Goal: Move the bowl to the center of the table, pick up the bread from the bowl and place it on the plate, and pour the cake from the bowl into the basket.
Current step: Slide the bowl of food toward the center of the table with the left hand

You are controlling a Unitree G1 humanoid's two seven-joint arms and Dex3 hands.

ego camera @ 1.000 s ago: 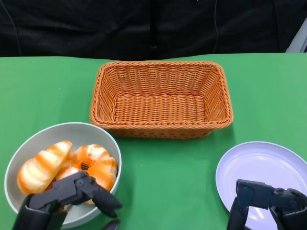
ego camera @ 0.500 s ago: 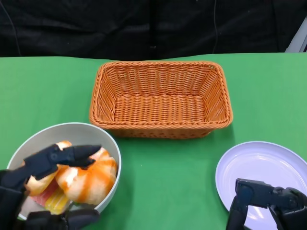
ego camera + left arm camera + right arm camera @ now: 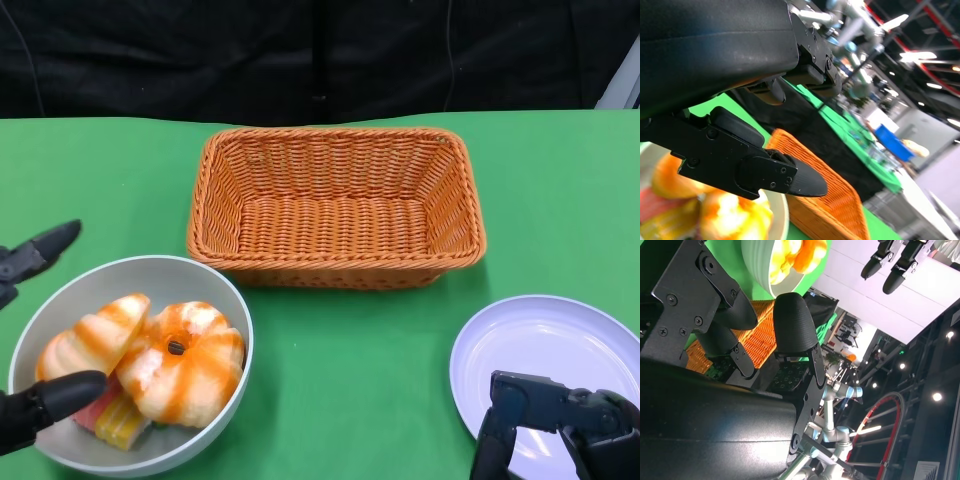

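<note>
From the head we look down on the table (image 3: 330, 360). Our wrist cameras sit close behind each hand, tilted, looking along the tabletop; all three views share the basket (image 3: 335, 205) (image 3: 757, 342) (image 3: 827, 207) and bowl (image 3: 225, 300) (image 3: 757, 265) (image 3: 780, 220).

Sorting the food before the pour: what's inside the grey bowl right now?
The bowl holds a striped bread, a round orange pastry, and a pink-and-yellow cake largely covered beneath them. Anything deeper is hidden.
</note>
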